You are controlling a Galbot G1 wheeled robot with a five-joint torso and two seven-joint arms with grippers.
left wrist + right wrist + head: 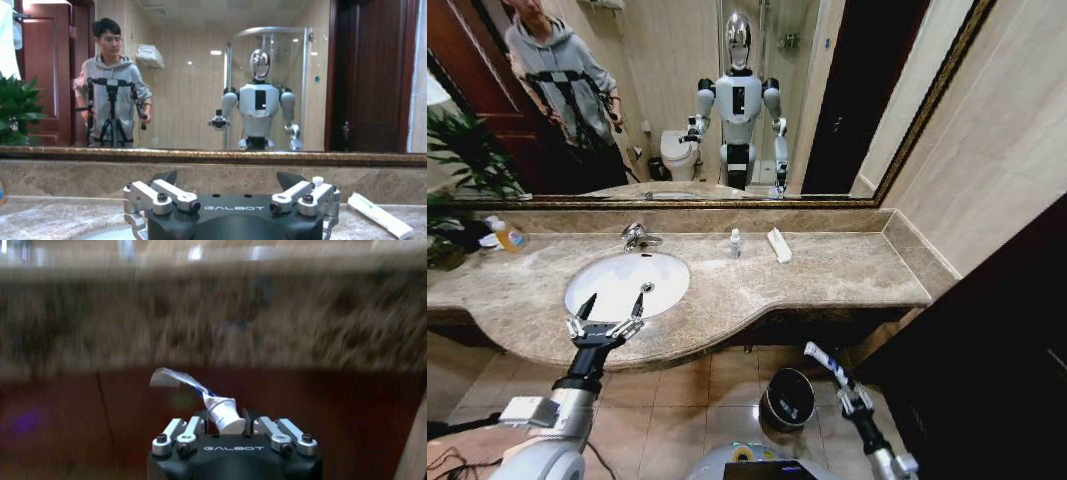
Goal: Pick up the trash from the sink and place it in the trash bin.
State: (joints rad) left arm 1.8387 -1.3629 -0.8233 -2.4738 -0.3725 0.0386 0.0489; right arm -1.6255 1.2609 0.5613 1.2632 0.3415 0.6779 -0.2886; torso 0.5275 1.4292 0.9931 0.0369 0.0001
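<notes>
Right wrist view shows the right gripper (227,421) clamped on a blue-and-white tube (215,407), its crumpled flat end sticking out past the fingertips toward the counter's front edge. From the head camera that gripper (841,374) hangs low over the tiled floor, just beside the trash bin (787,398) and slightly above its rim. The left gripper (612,305) holds its fingers spread wide with nothing between them, at the near rim of the sink (627,285). On the marble behind sit a tiny white bottle (735,243) and a flat white packet (779,245).
</notes>
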